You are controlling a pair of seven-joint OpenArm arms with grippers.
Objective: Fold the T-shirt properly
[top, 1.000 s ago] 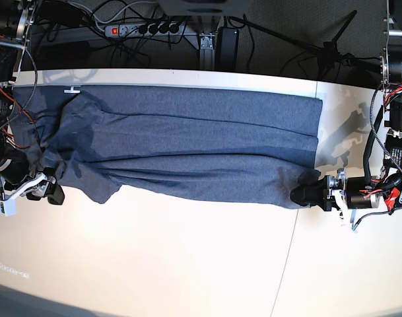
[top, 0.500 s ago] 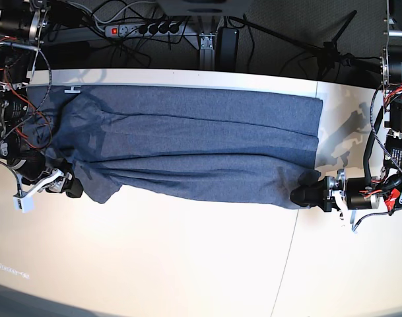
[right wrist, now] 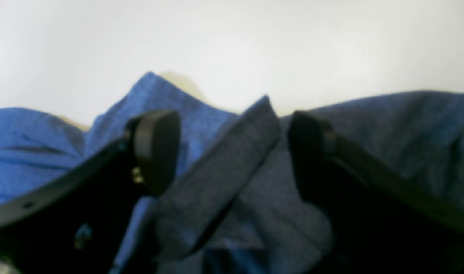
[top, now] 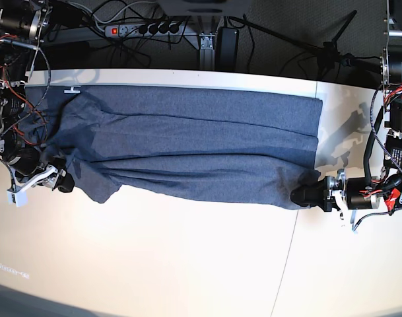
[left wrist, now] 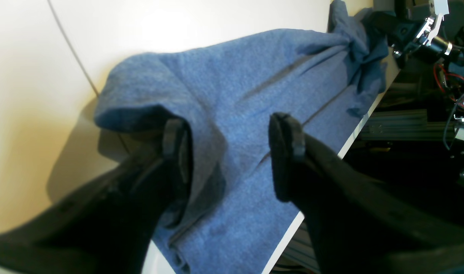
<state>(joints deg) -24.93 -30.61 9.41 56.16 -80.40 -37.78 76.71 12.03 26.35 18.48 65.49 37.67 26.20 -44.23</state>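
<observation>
Blue-grey cloth fills the left wrist view: the T-shirt [left wrist: 255,87] lies long across the table [left wrist: 34,76], one corner humped up just ahead of the left gripper [left wrist: 232,160]. Its jaws stand half open, with cloth between them and one finger [left wrist: 177,152] tucked under the raised fold; nothing is pinched. The far end of the shirt bunches beside the other arm.

From the right wrist, the picture is soft. The right gripper [right wrist: 232,152] is spread to its fullest, and a sleeve hem or folded edge of the T-shirt [right wrist: 216,171] rises between the fingers without being clamped.

Seen from the base, the T-shirt [top: 194,148] stretches across the far half of the table [top: 187,264], folded lengthwise into a long band with loose creases along the near edge. The left gripper [top: 305,193] has not moved over the last second, parked at the near corner of the hem end. The right gripper [top: 61,183] has shifted in toward the crumpled sleeve end from a spot nearer the table's edge. That reads as both arms settling onto the ends for the next fold, grips not yet taken.

Pale and smooth, the table has a seam [top: 290,257] running through it. Behind it lie a power strip [top: 144,28] and cables on dark floor.
</observation>
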